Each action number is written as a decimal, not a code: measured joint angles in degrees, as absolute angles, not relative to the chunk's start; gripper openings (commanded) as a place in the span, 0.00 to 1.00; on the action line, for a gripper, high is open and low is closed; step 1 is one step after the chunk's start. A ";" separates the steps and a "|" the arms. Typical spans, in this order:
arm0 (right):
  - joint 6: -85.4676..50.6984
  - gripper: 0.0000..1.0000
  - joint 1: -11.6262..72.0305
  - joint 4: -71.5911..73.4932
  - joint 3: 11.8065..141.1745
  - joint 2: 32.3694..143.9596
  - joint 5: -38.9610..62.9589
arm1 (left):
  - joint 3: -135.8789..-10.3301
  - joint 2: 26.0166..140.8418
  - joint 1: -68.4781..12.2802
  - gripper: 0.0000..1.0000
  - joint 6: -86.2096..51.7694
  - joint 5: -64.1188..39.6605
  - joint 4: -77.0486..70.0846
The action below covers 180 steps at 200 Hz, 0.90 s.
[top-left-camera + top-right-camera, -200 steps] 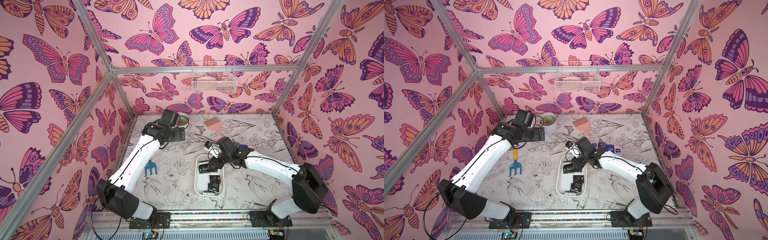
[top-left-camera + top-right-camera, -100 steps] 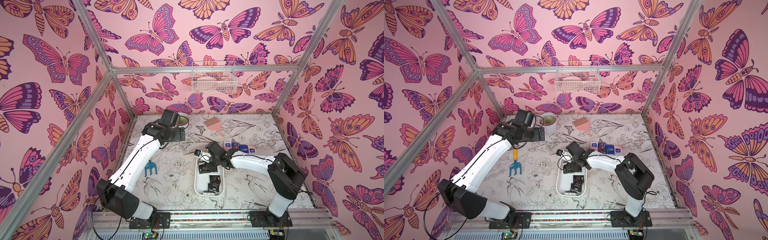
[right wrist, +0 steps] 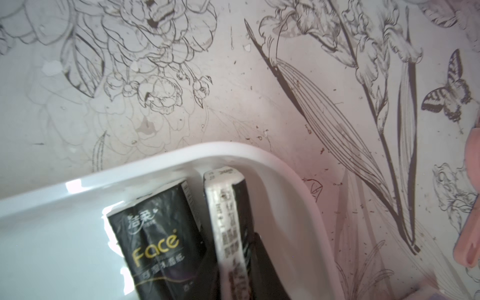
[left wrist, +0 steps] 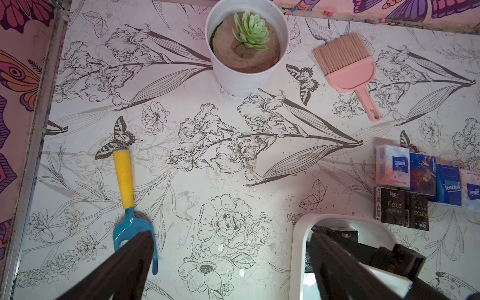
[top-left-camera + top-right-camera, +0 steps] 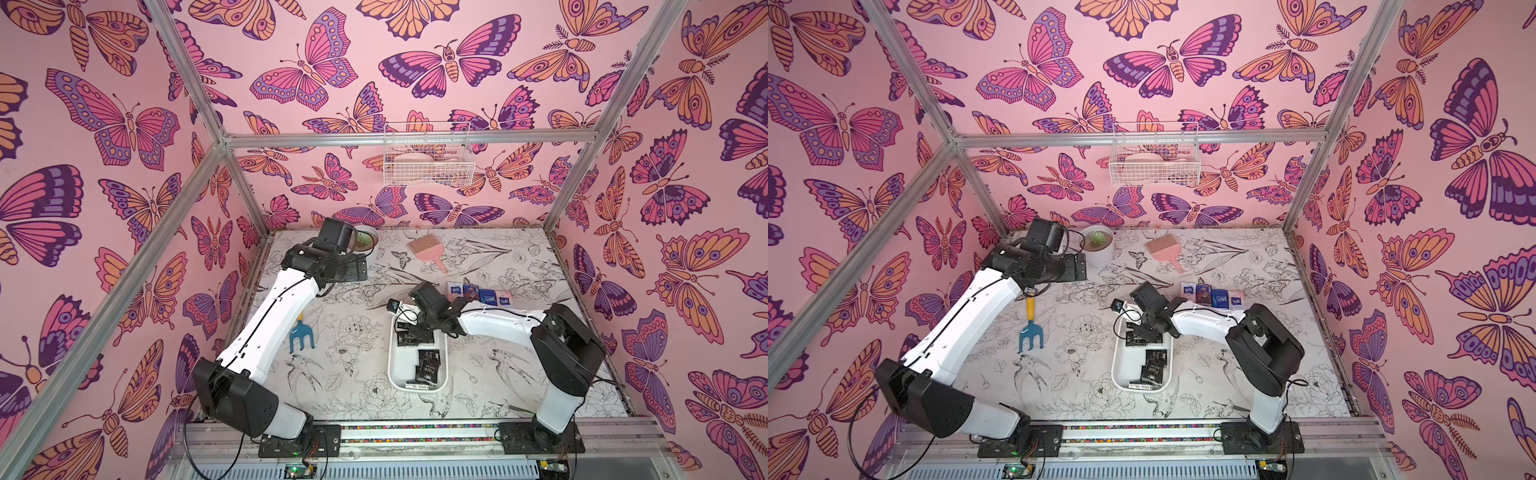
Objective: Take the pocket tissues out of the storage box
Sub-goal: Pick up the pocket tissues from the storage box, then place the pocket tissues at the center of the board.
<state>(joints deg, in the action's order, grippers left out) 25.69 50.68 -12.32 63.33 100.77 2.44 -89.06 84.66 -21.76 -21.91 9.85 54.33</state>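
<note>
The storage box (image 5: 392,365) (image 5: 1116,365) is a shallow white tray at mid-table. Several black "Face" pocket tissues (image 5: 428,365) (image 5: 1154,365) lie in it. My right gripper (image 5: 419,332) (image 5: 1144,332) reaches down into its far end. In the right wrist view that gripper (image 3: 233,280) is shut on a packet standing on edge (image 3: 228,233), beside a flat black packet (image 3: 155,244) against the box wall (image 3: 155,161). More packets (image 5: 478,293) (image 4: 420,176) lie in a row on the table beyond the box. My left gripper (image 5: 357,266) (image 4: 230,236) hangs open and empty at the back left.
A white plant pot (image 4: 246,46) and a pink brush (image 4: 348,70) stand near the back wall. A blue garden fork with a yellow handle (image 4: 124,181) lies on the left. A white wire basket (image 5: 428,160) hangs on the back wall.
My right arm folded its elbow back while the gripper sank into the box's far end, and its jaws closed on the upright packet. The left arm has not moved.
</note>
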 measured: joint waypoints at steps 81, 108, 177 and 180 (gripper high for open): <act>8.25 0.14 36.51 -7.22 52.60 80.55 11.99 | -89.23 84.68 -21.76 1.00 -21.91 9.26 54.39; -4.03 0.14 27.49 -5.56 45.47 73.89 9.17 | -89.76 84.97 -21.76 1.00 -21.91 8.95 54.46; -23.94 0.16 14.74 -11.09 37.52 67.57 4.34 | -90.08 85.69 -22.87 1.00 -21.91 8.99 54.48; -24.29 0.16 14.20 -11.33 37.12 67.75 4.56 | -90.11 85.69 -22.92 1.00 -21.91 8.99 54.48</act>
<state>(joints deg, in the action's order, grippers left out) -24.29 14.20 -11.33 37.12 67.75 4.56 -90.11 85.69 -22.92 -21.91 8.99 54.48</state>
